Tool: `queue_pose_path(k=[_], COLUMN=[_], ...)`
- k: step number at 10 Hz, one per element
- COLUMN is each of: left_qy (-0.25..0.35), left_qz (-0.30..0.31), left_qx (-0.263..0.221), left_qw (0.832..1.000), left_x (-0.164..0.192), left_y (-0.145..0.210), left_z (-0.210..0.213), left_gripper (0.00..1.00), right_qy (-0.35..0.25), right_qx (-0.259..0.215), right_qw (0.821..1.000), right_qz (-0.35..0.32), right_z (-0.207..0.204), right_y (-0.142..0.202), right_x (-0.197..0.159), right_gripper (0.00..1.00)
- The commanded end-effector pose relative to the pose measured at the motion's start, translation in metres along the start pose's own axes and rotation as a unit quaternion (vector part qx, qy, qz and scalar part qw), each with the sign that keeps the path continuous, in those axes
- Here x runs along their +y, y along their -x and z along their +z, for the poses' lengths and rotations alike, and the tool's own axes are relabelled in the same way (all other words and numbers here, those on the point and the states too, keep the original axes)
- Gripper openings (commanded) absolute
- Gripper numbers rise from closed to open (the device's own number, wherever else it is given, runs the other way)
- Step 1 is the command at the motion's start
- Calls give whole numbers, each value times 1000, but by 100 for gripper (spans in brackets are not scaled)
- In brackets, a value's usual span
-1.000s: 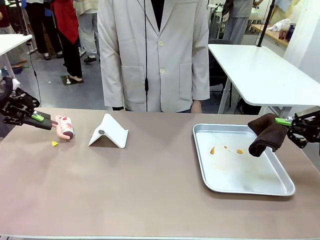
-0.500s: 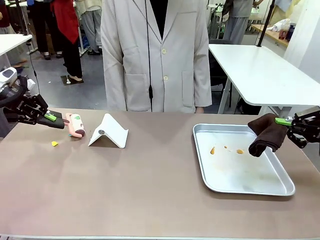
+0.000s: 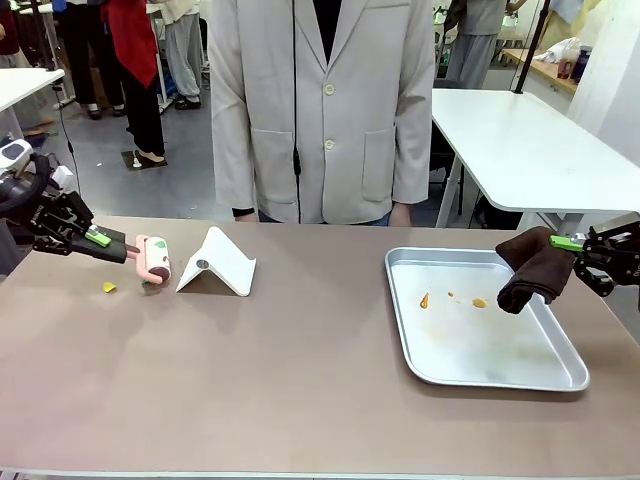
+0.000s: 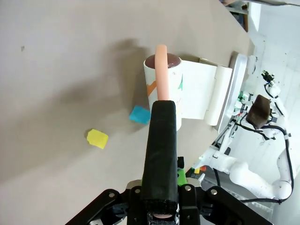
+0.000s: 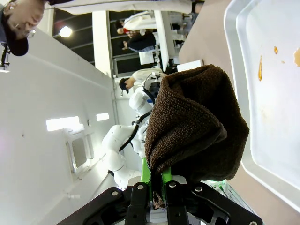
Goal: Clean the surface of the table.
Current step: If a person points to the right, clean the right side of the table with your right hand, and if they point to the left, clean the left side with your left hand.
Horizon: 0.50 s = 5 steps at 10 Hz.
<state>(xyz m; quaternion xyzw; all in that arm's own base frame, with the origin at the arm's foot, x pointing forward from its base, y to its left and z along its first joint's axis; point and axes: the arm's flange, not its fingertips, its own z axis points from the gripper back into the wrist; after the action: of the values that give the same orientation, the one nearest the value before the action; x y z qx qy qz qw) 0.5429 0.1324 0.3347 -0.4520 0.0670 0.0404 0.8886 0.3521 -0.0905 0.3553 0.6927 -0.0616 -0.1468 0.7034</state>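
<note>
- The table [image 3: 300, 390] is stretching across the whole front view, its matte taupe-brown top reaching from the near edge to the person's side.
- The left gripper [image 3: 100, 240] is hovering over the table's far left corner, its jaws clamping tight on the pink handle of a lint roller [image 3: 155, 258].
- The roller's pink stem is pointing toward the middle of the table. Its white roll, marked with orange and green, is sitting low at the table top, just beside a white folded stand [image 3: 220, 263].
- A yellow scrap [image 4: 97, 138] is lying on the table near the left edge, and a blue scrap [image 4: 139, 114] is lying right against the roll.
- The right gripper [image 3: 568, 243] is holding at the table's right edge, its jaws pinching a dark brown towel [image 3: 535, 268].
- The towel is hanging in a folded bunch over the far right corner of a silver metal tray [image 3: 560, 375]; whether it is touching the tray I cannot tell.
- The tray is lying on the right half of the table, carrying orange smears [image 3: 480, 302] near its far rim.
- A person in a pale coat [image 3: 325, 110] is standing at the table's far edge.
</note>
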Motion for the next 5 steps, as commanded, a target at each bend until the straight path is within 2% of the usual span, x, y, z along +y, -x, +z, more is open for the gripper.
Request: queue_pose_path(k=[1, 3, 5], left_qy=[46, 88, 136], left_qz=[-25, -39, -45], left_qx=[-19, -39, -28], left_qw=[998, 995, 989], left_x=[-10, -14, -4], left_y=[7, 19, 39], left_z=[28, 66, 109], left_gripper=[22, 22, 22], right_qy=[-6, -6, -6], right_qx=[5, 5, 5], right_qw=[1000, 1000, 1000], right_qz=[-1, -1, -1], right_z=[3, 3, 3], right_y=[3, 3, 3], right_x=[3, 3, 3], right_gripper=[0, 0, 0])
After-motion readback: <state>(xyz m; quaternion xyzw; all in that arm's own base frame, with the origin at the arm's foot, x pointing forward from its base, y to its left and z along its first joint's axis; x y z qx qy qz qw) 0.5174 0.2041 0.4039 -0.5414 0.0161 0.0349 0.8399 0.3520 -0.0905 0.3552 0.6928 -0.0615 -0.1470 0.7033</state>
